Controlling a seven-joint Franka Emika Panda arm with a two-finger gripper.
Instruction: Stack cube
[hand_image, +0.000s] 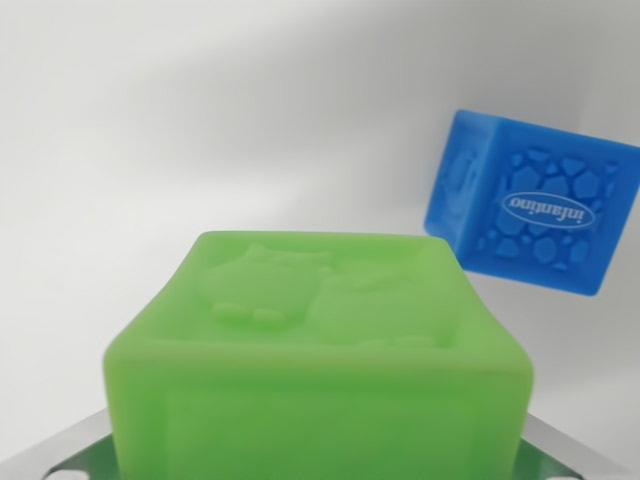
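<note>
Green cube (318, 372) is filling the bottom of the wrist view at 6 o'clock, sitting right under the camera between metal finger (75, 445) bits showing at 7 and 5 o'clock, so I'm judging the jaws are clamping it, though pad contact isn't visible. Blue cube (532, 200) is lying on the white table (200, 120) at about 2 o'clock, well apart and looking tilted from this angle. Probably carrying green over as the top block, blue serving as the base.
</note>
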